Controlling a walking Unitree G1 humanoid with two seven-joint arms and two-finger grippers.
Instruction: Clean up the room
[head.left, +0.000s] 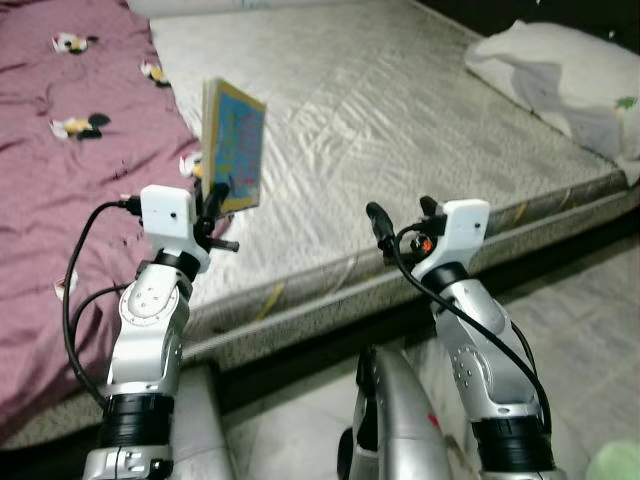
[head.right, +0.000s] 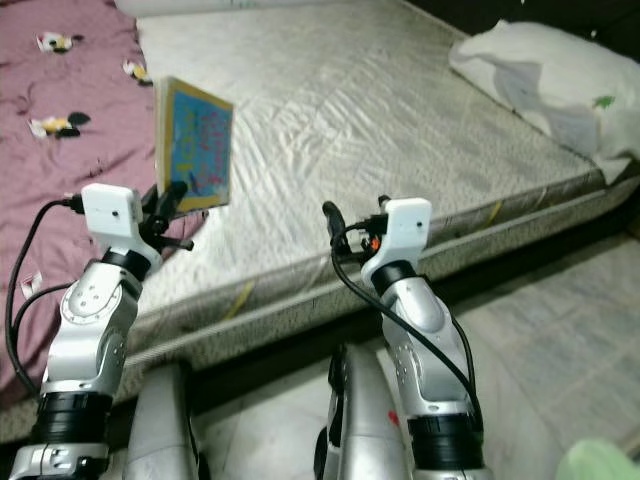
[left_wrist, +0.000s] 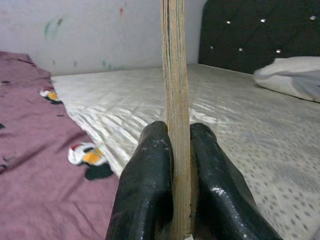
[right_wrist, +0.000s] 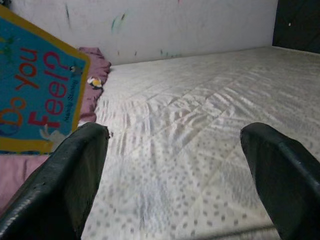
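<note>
Book (head.left: 235, 145) in my left claw (head.left: 218, 200), pinched by its lower edge and held upright above the near side of the mattress (head.left: 400, 140), beside the maroon blanket (head.left: 70, 190). Left wrist view: both black fingers (left_wrist: 147, 185) clamp flat on the page block, one each side, edge-on. Right claw (right_wrist: 175, 175) hangs spread wide and carrying nothing, low over the mattress edge.

Step, as I judge it: book is lifted, not yet put away. No shelf or bin in sight, so next move likely calls for turning off the bed to find one, keeping the pinch firm since the book stands tall above the grip and could lever loose.

Cover: glossy blue with yellow border, red lettering; thin, stiff, rectangular. Mattress: pale quilted fabric, slight sheen, dotted pattern. Blanket: soft, rumpled, cartoon prints. White pillow (head.left: 560, 70) at far corner, crumpled.
</note>
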